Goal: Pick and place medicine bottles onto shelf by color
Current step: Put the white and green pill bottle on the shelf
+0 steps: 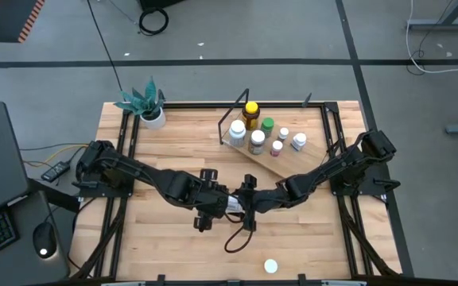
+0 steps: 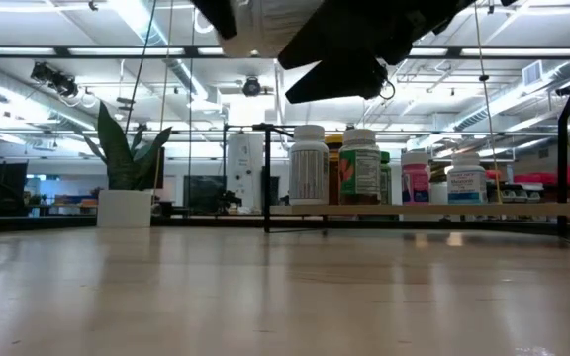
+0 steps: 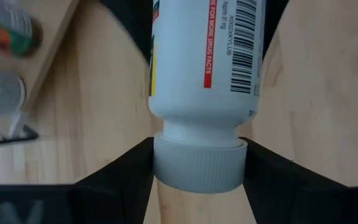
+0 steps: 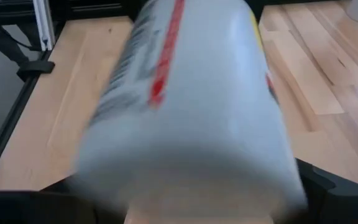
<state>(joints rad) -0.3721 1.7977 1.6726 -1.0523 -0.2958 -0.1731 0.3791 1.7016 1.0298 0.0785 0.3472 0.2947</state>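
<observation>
A white medicine bottle point(image 1: 234, 205) with a printed label hangs above the table's middle, between my two grippers. My left gripper point(image 3: 197, 183) is shut on it. My right gripper point(image 4: 185, 202) comes from the right, its fingers standing on either side of the bottle's body point(image 4: 185, 106); whether they touch it does not show. The shelf point(image 1: 289, 155), a tilted light-wood board in a black wire frame, stands at the far middle. On it stand several bottles, among them an amber one with a yellow cap point(image 1: 250, 112) and a green-capped one point(image 1: 267, 125). My left gripper pinches the bottle's ribbed white cap point(image 3: 197, 167) between its two fingers point(image 3: 126, 174), one on each side. The fingers slant down from the table's left. The bottle's body point(image 3: 207, 56) sticks out beyond the fingertips, and the bottle is lifted clear of the table.
A white pot with a green plant point(image 1: 148, 105) stands at the far left corner. One small white disc point(image 1: 270, 266) lies near the front edge. A black cable loop point(image 1: 237, 238) hangs below the grippers. Bare wood lies in front of the shelf and to both sides.
</observation>
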